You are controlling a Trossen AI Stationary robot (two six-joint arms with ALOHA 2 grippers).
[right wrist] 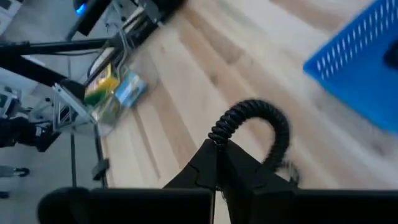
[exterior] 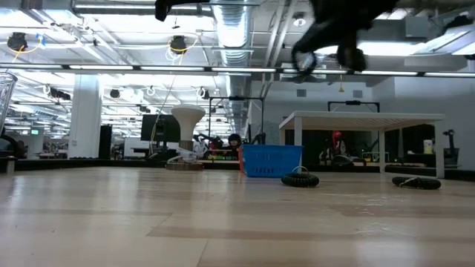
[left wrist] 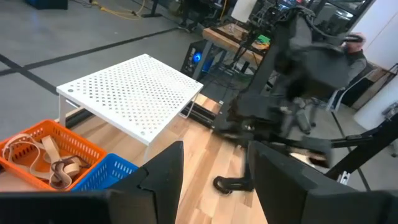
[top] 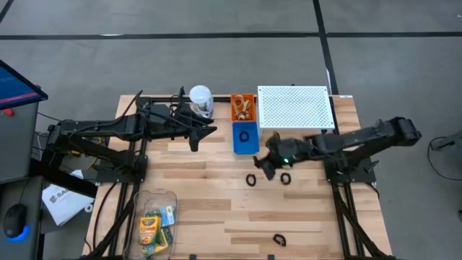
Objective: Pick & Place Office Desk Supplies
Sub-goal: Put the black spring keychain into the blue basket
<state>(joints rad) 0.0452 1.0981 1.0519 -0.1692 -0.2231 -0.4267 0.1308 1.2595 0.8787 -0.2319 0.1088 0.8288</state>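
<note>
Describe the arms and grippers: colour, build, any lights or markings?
Both arms are matte black, jointed tube links on black frame bases. The left gripper has broad flat black fingers; the right gripper has the same dark wedge-shaped fingers. A small green light glows near the right wrist.

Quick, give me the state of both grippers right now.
Left gripper: open, holding nothing, waiting near the white-lidded jar.
Right gripper: shut on a black ring clip, lifted above the table.

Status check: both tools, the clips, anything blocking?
Right tool shut on black clip, lifted off table. Left tool idle near jar. Blue basket holds one clip; path looks open.
</note>
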